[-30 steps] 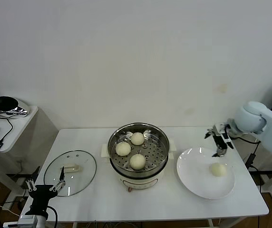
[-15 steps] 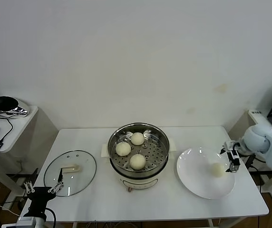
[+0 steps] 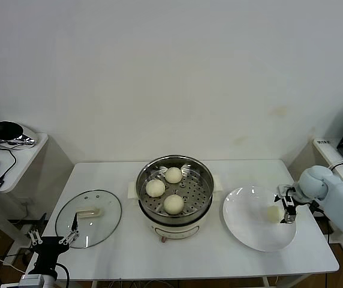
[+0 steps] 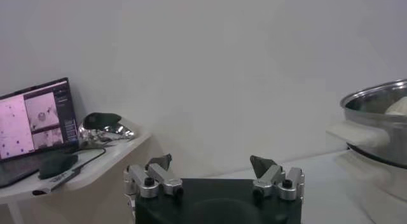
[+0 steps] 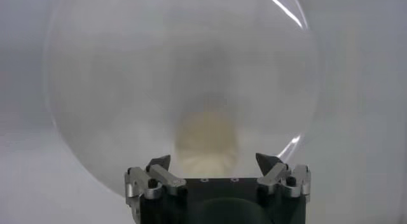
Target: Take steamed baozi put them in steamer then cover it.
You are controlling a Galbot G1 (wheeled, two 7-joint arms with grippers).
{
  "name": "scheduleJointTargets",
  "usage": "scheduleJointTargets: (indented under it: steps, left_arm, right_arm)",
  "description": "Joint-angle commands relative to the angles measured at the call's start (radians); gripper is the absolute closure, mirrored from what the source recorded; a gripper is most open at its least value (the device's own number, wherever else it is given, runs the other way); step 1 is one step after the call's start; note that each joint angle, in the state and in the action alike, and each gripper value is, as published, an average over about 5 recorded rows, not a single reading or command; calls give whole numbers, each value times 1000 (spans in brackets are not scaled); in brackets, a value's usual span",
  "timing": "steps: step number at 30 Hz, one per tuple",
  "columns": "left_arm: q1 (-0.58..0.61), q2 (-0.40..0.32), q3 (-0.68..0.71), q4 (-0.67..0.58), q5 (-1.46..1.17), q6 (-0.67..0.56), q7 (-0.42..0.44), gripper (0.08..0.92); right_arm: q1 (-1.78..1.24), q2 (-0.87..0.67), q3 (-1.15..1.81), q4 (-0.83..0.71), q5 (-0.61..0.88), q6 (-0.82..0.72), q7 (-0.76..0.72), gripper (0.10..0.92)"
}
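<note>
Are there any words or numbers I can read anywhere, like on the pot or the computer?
No words or numbers can be read.
Laptop screen: shows pink pictures and small lines of text, too blurred to read.
Steamer and its white pot base: no label shows.
Cover and plate: plain, no writing.

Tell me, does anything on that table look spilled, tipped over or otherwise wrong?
Nothing stands out. Three buns sit tidily in the steamer, a fourth bun lies on the white plate between the right pincer's open fingers, and the glass lid lies flat on the table. The left pincer waits near it.
</note>
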Motion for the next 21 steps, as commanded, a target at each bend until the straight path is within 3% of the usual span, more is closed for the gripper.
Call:
scheduleJointTargets:
  steps: [1,12,21]
  left_arm:
    - [0,-2,1,0,0,0,0,177]
    - [1,0,-1,-3,0,0,0,177]
    - [-8,0,3,-1,-3,-1,0,177]
  right_arm:
    - [-26,37,20,-44,-16,3,1,248]
    - [1,31,0,-32,-14,-4,-9,369]
    - [174,-52,-136,69,104,-50,-42,426]
